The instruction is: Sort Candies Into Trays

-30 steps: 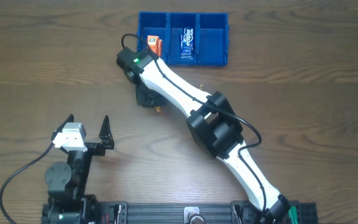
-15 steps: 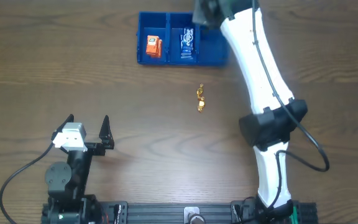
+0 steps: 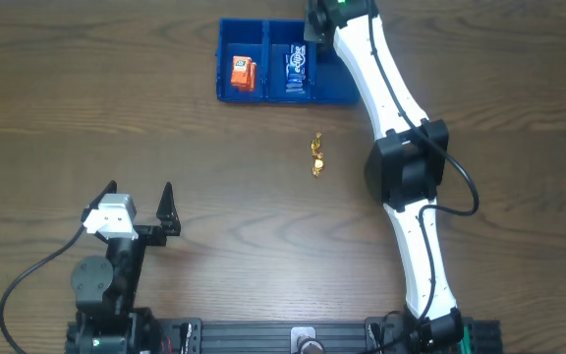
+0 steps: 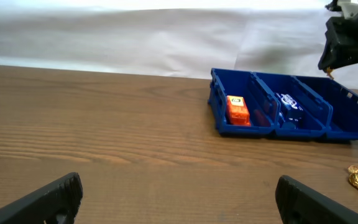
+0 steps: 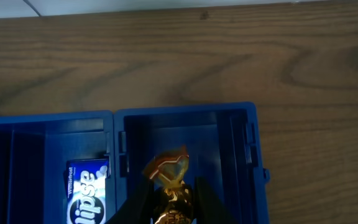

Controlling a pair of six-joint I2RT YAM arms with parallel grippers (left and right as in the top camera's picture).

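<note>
The right gripper [image 5: 173,208] is clamped on a gold candy [image 5: 169,176], its two fingers pressed against the wrapper's lower half while the twisted foil end stands free above them. Its own wrist view places the candy over the bare floor of one end compartment of the blue tray [image 5: 247,155], raised above it and not resting on it. The top view cannot confirm this, since the right arm lies across that compartment and hides both candy and floor. The left wrist view shows this gripper from the side, hanging above the tray's end compartment, clear of the walls. The neighbouring middle compartment holds a blue packet [image 5: 87,186] with white print, lying flat. The remaining end compartment holds an orange candy [image 3: 243,72], a small rectangular box. Two gold candies [image 3: 317,157] lie loose on the wooden table [image 3: 86,108], close together and a little way in front of the tray; the left wrist view catches only one of them, at its edge. The left gripper [image 3: 138,202] sits well apart from the tray, near its own base, with its fingers spread wide and nothing between them.
</note>
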